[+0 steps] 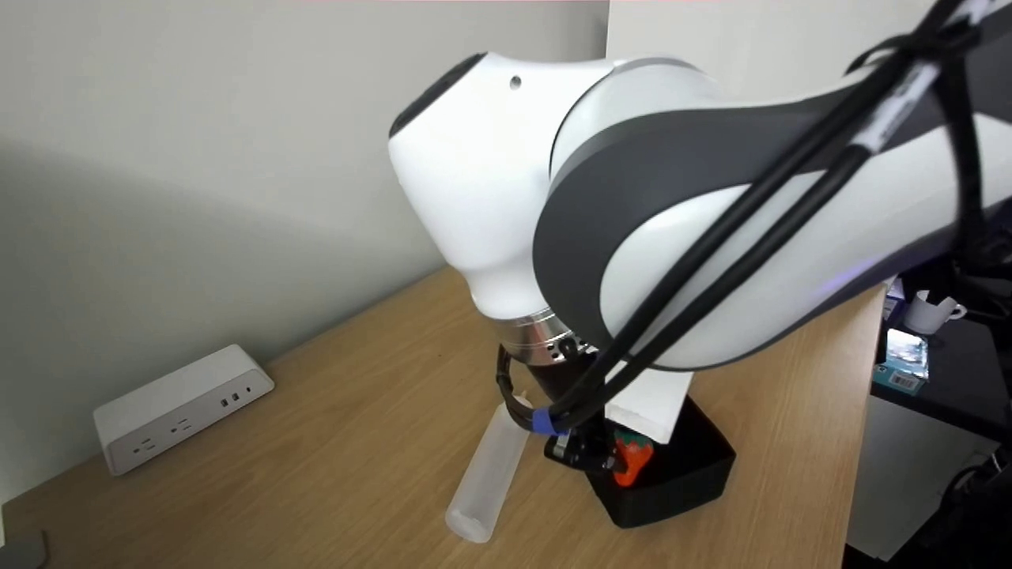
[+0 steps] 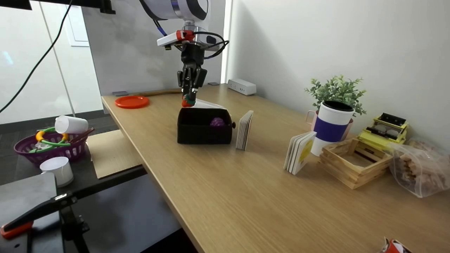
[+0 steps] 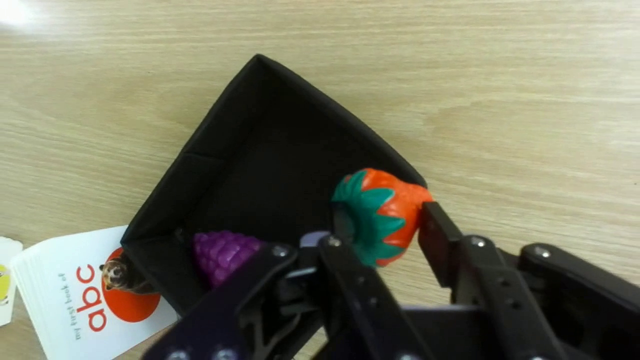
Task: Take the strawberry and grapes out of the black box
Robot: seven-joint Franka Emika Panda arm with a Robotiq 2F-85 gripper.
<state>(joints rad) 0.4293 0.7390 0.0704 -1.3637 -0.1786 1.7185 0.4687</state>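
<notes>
Looking down with the wrist view, I see the gripper [image 3: 387, 220] narrowed on the strawberry [image 3: 380, 215], one jaw pressed to either side. The fruit lies squarely between them, green cap turned mostly upward, and it overlaps the right-hand corner of the black box [image 3: 280, 155]. The grapes [image 3: 224, 254] sit inside the box, off to the left of the held fruit and partly covered by the linkage. Just outside that end is a board book [image 3: 95, 300]; its cover reads "my first book of" and, in big red letters, "abc".

In an exterior view the strawberry [image 1: 632, 458] hangs cap up, tip down, a little tilted, against the dark inside of the box; whether it clears the rim I can't tell from there. A teal package [image 1: 901, 381] at far right carries a barcode, its print too small to read.

In an exterior view the strawberry [image 2: 188, 102] shows just above the far rim, toward the end away from the grapes. I'd say the coming move turns on that: out sideways over the nearest wall, away from the grapes, which look like the second pick. A second book [image 2: 299, 153] shows a yellow patch but no words I can make out.
</notes>
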